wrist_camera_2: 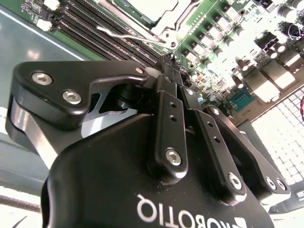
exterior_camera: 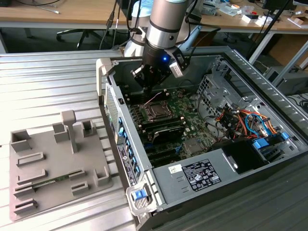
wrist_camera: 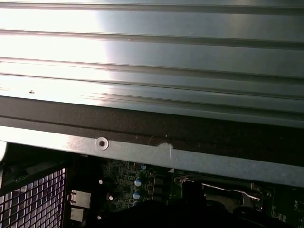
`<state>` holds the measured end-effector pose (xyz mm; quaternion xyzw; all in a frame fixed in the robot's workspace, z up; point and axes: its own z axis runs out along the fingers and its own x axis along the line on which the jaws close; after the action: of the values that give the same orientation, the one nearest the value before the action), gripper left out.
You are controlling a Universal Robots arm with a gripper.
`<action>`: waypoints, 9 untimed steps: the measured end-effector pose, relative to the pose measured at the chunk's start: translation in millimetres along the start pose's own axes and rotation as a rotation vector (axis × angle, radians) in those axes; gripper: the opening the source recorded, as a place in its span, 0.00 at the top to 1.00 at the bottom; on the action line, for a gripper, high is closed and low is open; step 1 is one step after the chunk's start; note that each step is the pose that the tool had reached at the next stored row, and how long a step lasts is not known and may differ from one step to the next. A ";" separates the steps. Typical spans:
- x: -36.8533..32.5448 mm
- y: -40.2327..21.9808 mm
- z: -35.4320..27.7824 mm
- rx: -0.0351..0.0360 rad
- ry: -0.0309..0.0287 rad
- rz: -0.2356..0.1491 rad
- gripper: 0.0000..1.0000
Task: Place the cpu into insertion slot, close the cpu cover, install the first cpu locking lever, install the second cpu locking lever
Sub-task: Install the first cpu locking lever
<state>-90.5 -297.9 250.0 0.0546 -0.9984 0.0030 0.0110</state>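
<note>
**A:** Hovering where, that black two-fingered gripper (wrist_camera_2: pixel 168 61)?

**B:** Just over the green motherboard (wrist_camera_2: pixel 205 23). Its fingertips are drawn together, with nothing visibly pinched between them.

**A:** And the small grey-topped square cpu (wrist_camera_2: pixel 145 5)?

**B:** It lies flat in the socket, framed by the thin silver metal cpu cover (wrist_camera_2: pixel 167 24). The socket sits straight ahead of the fingertips. A silver wire lever (wrist_camera_2: pixel 124 34) slants up and away from the socket's edge, near the tips.
</note>
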 end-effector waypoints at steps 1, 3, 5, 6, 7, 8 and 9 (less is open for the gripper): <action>0.0 0.0 0.2 0.0000 0.0000 0.000 0.89; 0.0 0.0 0.6 0.0000 -0.0001 0.000 0.89; 0.0 0.0 1.0 0.0000 -0.0001 0.000 0.89; 0.0 0.0 1.2 -0.0001 -0.0001 0.000 0.89; 0.0 0.0 1.4 -0.0001 -0.0001 0.000 0.89; 0.0 0.0 1.5 0.0000 0.0000 0.000 0.89; 0.0 0.0 1.8 -0.0001 -0.0001 0.000 0.89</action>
<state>-90.4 -297.9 248.2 0.0546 -0.9984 0.0030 0.0110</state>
